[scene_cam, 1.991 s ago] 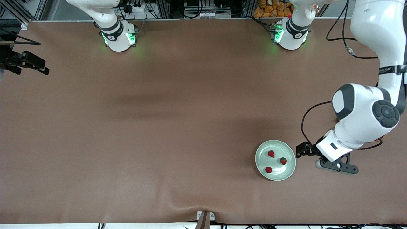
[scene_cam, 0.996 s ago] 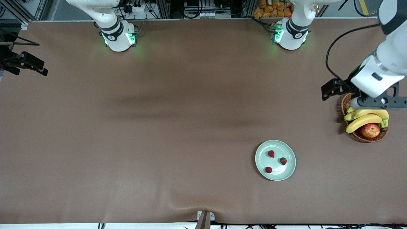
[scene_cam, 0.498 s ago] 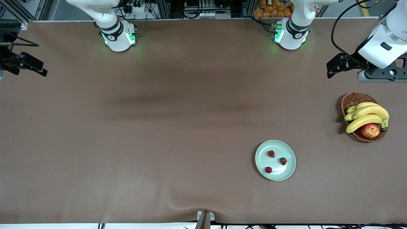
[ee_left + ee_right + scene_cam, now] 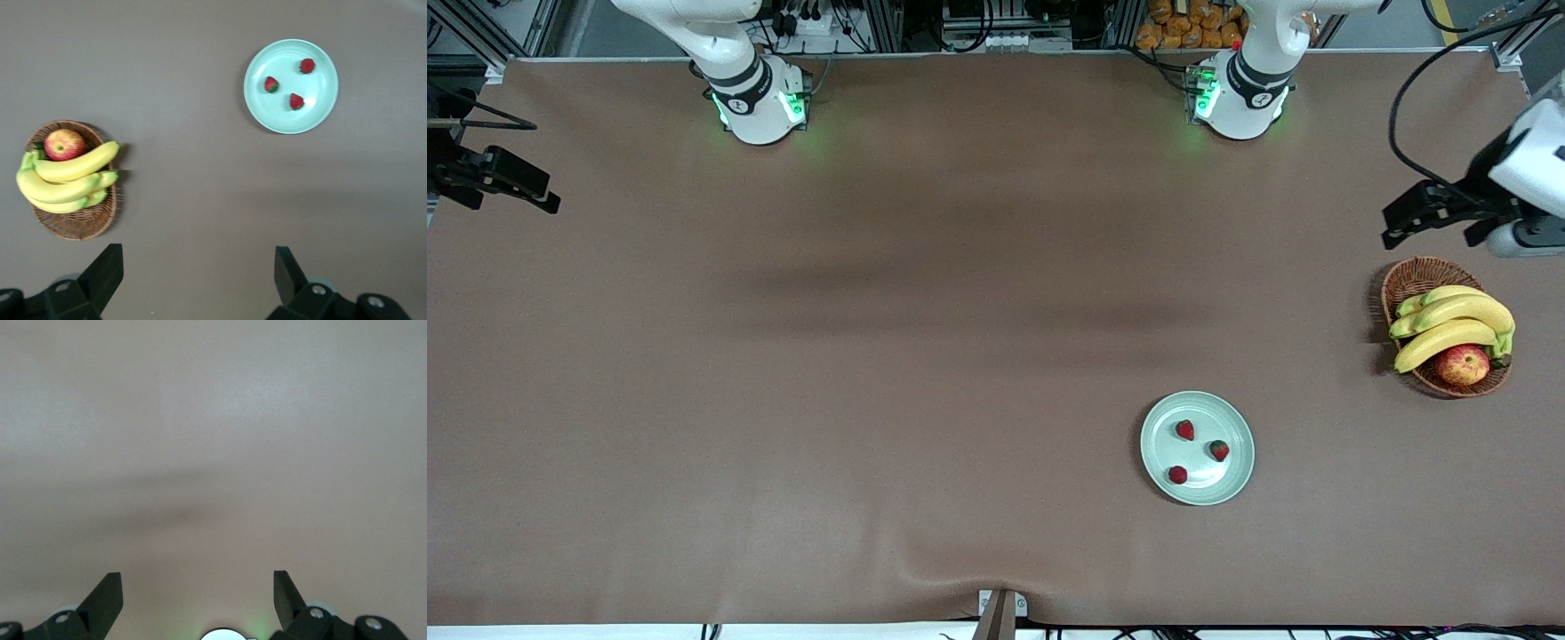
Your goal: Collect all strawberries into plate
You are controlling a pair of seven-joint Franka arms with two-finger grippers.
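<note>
Plate: the plate (image 4: 1158, 462) is lying on the desk (image 4: 871, 356) toward the left arm's end, near the front camera, and is carrying all three strawberries.
Strawberries: three (image 4: 1184, 430) (image 4: 1218, 450) (image 4: 1178, 475) are sitting apart from one another inside the rim; on the plate's face as the front view shows it, they are lying at about 11, 3 and 7 o'clock.
Basket: a wicker basket (image 4: 1414, 277) is standing nearer the left arm's end than the plate and farther from the front camera; it is holding a bunch of bananas (image 4: 1449, 327) and one apple (image 4: 1462, 364).
Counts: one plate, three strawberries, one basket, one banana bunch, one apple, two hands.
Left hand: the left hand (image 4: 197, 283) is hanging open and empty over the desk edge at the left arm's end, beside the basket.
Right hand: the right hand (image 4: 197, 603) is waiting open and empty over bare desk at the right arm's end.
Left wrist view: it is showing the plate (image 4: 320, 113), strawberries (image 4: 307, 65) (image 4: 271, 84) (image 4: 296, 101), basket (image 4: 73, 227), bananas (image 4: 63, 183) and apple (image 4: 64, 144) together under spread fingers (image 4: 103, 273).
Right wrist view: it is showing only desk (image 4: 213, 440), spread fingers (image 4: 107, 597) and a bit of an arm base, none of the fruit.
Front view: it is showing both arm bases, of which the wrist views are showing only a bit of one.
</note>
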